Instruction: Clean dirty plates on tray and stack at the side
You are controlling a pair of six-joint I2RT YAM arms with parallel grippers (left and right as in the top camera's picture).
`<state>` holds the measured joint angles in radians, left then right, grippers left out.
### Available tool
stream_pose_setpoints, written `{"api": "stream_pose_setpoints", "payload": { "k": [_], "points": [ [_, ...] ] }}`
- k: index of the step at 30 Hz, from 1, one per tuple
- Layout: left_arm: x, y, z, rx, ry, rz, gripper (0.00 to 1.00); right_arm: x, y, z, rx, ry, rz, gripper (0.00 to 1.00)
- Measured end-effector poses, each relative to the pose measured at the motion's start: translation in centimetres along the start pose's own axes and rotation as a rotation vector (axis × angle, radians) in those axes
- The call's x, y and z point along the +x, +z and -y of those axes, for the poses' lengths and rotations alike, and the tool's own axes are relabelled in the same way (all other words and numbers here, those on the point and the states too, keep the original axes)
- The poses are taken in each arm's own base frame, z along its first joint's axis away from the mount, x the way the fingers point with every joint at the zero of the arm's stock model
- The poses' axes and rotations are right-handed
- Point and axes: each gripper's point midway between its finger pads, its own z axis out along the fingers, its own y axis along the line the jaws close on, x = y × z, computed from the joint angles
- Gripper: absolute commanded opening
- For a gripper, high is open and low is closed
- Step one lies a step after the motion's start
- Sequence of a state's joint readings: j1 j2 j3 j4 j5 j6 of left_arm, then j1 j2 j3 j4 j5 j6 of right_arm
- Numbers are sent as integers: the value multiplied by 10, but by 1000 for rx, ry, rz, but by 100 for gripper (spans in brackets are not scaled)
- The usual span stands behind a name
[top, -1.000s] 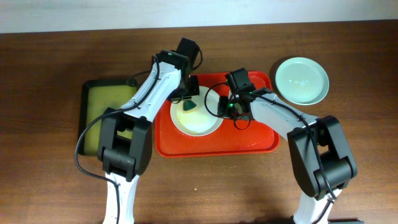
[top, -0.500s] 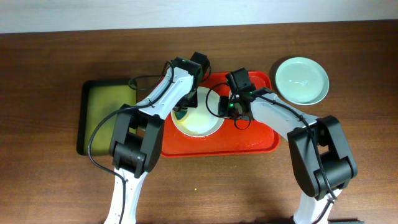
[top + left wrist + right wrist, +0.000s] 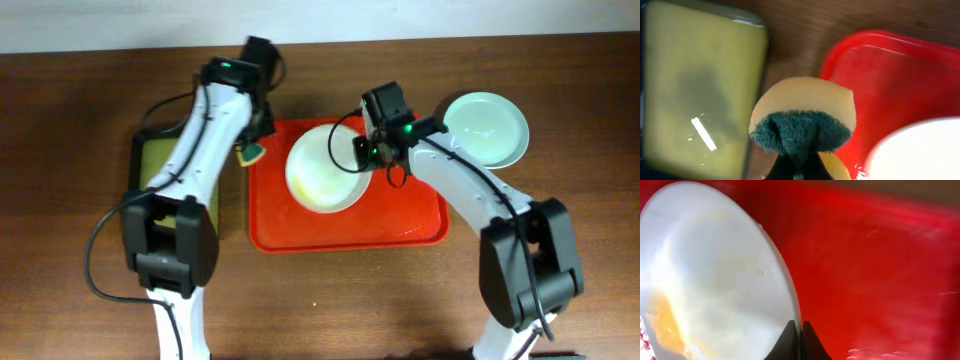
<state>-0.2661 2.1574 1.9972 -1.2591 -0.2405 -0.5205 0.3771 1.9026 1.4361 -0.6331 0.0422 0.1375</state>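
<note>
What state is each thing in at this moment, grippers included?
white plate, over the red tray, rim pinched, yellow smear inside
mint plate, flat on table, right of tray, no smear visible
sponge, clamped, held off the plate
left gripper, shut on sponge
right gripper, shut on white plate

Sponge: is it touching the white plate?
No, the sponge hangs over the red tray's edge, clear of the white plate.

Robot-lab bench: brown wooden table (image 3: pixel 70 300), white wall (image 3: pixel 100 20), twin mounted robot arms (image 3: pixel 470 195).
</note>
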Motion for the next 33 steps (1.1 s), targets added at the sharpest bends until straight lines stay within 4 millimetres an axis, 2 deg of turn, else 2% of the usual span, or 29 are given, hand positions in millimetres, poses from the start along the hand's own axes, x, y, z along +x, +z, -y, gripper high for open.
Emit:
{"api": "stream_pose_setpoints", "payload": {
  "k": [3, 7, 10, 12, 17, 20, 22, 24, 26, 30, 31, 33],
  "points": [
    [-8, 7, -30, -20, -65, -26, 0, -28, -30, 20, 297, -145, 85, 4],
    [-14, 14, -67, -65, -131, -51, 0, -58, -77, 13, 686, -362, 211, 4],
    [-20, 17, -97, -121, -177, -48, 0, -74, -124, -1, 978, -493, 279, 4],
    [-23, 20, -113, -140, -208, -51, 0, -78, -148, -12, 1105, -548, 287, 4],
    [-24, 26, -133, -162, -245, -61, 0, -81, -174, -38, 1230, -701, 242, 4],
    [-24, 27, -135, -164, -249, -62, 0, -81, -177, -41, 1242, -711, 241, 4],
    [-24, 28, -135, -163, -250, -61, 0, -79, -172, -41, 1213, -691, 259, 4],
    [-23, 34, -135, -163, -253, -60, 0, -69, -151, -37, 1115, -744, 216, 4],
    [-18, 51, -134, -156, -258, -70, 0, -56, -126, -24, 990, -718, 170, 4],
    [-1, 74, -124, -115, -257, -117, 0, -47, -107, -5, 878, -572, 158, 4],
    [7, 78, -122, -106, -253, -143, 3, -43, -102, -1, 847, -528, 152, 4],
    [7, 79, -122, -97, -260, -148, 33, -40, -98, 2, 821, -501, 143, 4]
  ]
}}
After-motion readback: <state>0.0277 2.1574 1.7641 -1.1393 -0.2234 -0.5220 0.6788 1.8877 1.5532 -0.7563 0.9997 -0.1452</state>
